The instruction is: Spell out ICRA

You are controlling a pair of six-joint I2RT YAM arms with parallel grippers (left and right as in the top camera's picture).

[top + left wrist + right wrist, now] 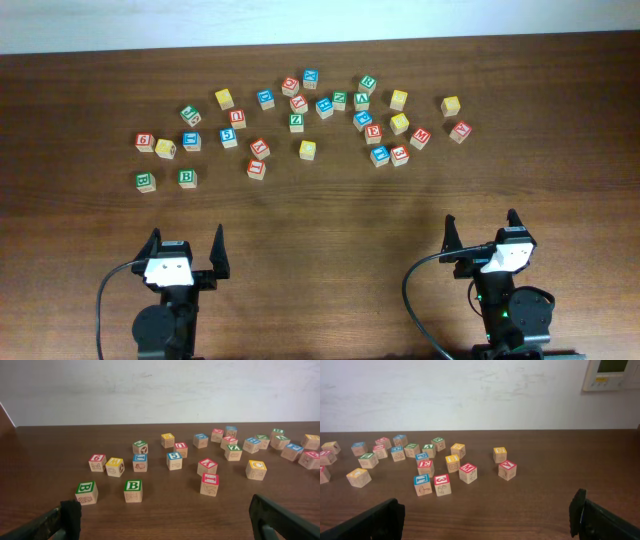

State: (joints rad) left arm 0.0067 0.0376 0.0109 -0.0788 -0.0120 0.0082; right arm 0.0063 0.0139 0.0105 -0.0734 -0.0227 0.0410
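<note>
- Letter blocks (296,122) lie scattered loosely across the far half of the table (330,200).
- Left gripper (186,245): jaws spread wide, holding nothing; blocks well ahead of the fingertips.
- Right gripper (481,230): jaws spread wide, empty; blocks well ahead, leftward.
</note>
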